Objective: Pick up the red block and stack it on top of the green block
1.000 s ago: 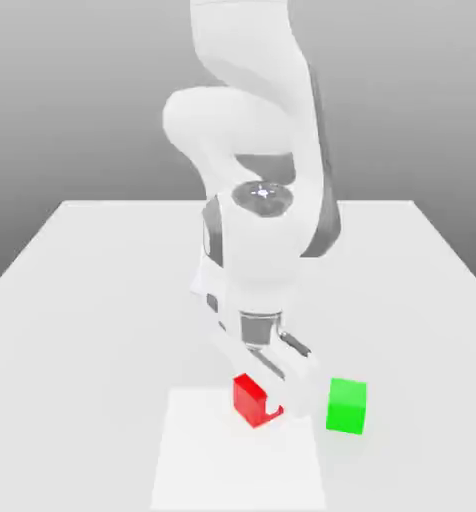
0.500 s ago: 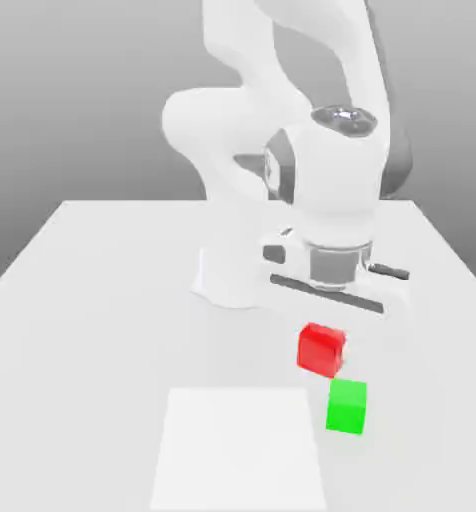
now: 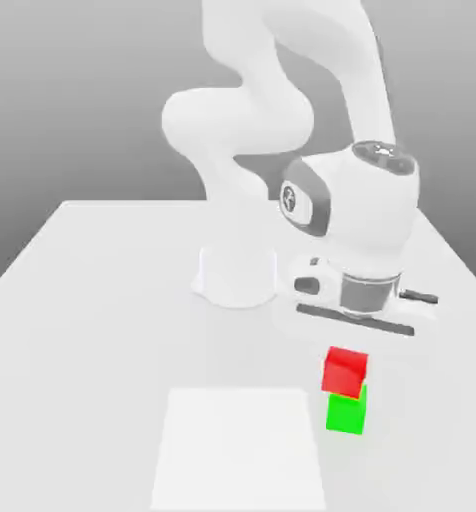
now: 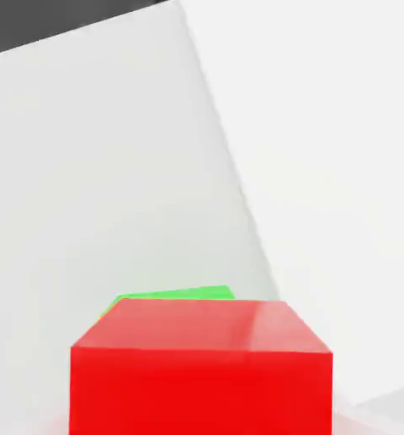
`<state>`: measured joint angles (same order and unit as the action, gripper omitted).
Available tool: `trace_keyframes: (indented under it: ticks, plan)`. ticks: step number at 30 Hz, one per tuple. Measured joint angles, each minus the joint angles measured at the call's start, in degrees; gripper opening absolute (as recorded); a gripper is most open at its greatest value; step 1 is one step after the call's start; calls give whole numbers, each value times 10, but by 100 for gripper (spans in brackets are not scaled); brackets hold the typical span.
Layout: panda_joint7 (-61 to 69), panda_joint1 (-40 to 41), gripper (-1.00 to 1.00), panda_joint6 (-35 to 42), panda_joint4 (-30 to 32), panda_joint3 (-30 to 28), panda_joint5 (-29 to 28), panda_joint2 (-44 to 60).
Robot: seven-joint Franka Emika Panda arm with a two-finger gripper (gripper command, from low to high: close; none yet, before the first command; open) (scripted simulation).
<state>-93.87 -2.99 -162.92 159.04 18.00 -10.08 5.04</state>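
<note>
Carried toward the exterior view's right since the earlier frame, the red block point(image 3: 344, 372) has gone from beside the green block point(image 3: 346, 412) to a spot directly above it, and the arm point(image 3: 370, 205) has swung the same way. At the exterior view's bottom centre, a flat white square point(image 3: 238, 447) lies on the pale worktop point(image 3: 112, 330). Behind it rises the arm's white base point(image 3: 239, 275). Farther right, the green block sits on the worktop just beside the square, its upper part hidden by the red block, which is pinched in the gripper point(image 3: 345, 370). Whether the two blocks touch cannot be told.
</note>
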Motion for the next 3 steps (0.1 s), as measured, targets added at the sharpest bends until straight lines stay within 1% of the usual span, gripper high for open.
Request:
trace_keyframes:
  ticks: [2,3]
  plan:
    - [3,1,-100,-20,2,2,4,14]
    - [4,1,100,-25,3,3,6,17]
